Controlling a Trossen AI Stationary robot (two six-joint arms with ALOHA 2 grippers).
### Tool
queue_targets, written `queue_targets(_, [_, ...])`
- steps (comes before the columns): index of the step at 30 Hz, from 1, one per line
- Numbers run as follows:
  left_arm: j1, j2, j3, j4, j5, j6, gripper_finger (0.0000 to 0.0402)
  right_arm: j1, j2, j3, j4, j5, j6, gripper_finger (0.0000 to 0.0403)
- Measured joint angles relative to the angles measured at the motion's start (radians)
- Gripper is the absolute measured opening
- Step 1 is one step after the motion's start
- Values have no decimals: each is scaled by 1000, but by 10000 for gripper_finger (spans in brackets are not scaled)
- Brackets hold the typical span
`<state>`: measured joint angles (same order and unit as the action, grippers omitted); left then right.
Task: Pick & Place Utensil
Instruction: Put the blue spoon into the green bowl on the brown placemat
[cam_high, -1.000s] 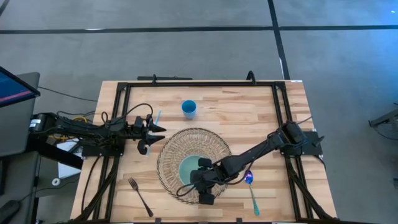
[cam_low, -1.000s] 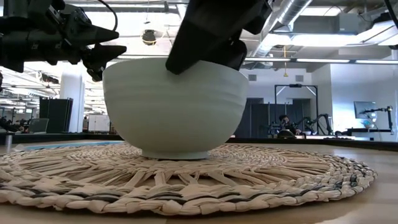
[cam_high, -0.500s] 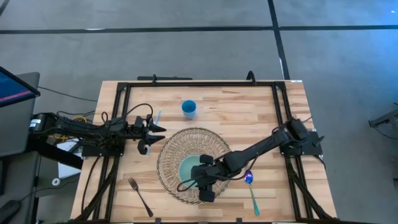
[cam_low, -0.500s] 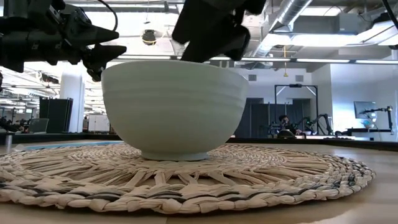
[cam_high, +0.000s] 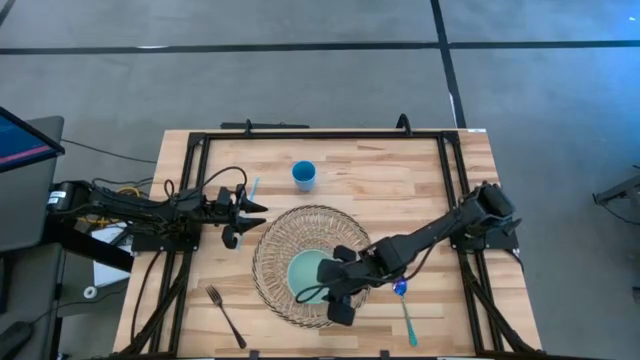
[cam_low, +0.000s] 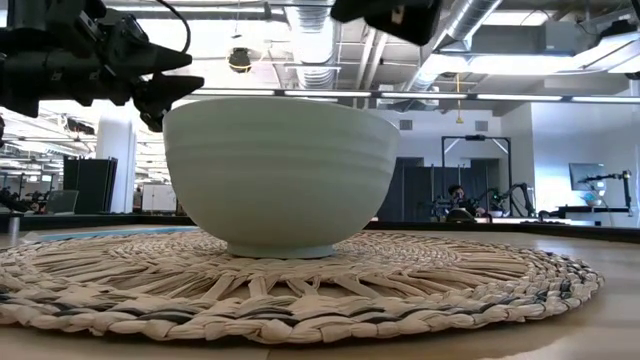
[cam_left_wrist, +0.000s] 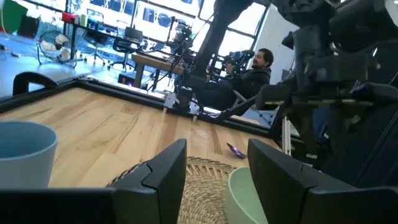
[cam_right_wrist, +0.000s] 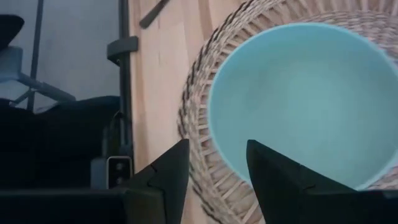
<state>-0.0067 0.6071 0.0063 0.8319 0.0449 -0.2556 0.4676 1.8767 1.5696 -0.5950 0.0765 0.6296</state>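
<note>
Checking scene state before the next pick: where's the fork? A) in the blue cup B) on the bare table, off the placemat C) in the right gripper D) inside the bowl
B: the fork lies on the bare wood of the table, clear of the woven placemat.

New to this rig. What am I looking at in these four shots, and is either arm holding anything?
Two dark robot arms at a wooden table, each with a two-finger gripper. One camera looks straight down, one sits at table-top height, and one rides on each wrist. A pale bowl stands on a woven mat. Around it lie a blue cup, a fork and a spoon. The right gripper hangs open above the bowl's rim, holding nothing. The left gripper waits open at the mat's left edge, also empty.
</note>
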Motion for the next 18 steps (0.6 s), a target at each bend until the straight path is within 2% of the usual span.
queue_targets(6, [-2, 0, 13, 48, 4, -147, 172, 34, 7, 0, -7, 11, 0, 137])
queue_targets(12, [-80, 42, 71, 44, 35, -121, 172, 59, 1, 0, -6, 138, 21, 130])
queue_targets(18, [-180, 145, 158, 39, 5, -67, 172, 73, 0, 0, -29, 143, -121, 129])
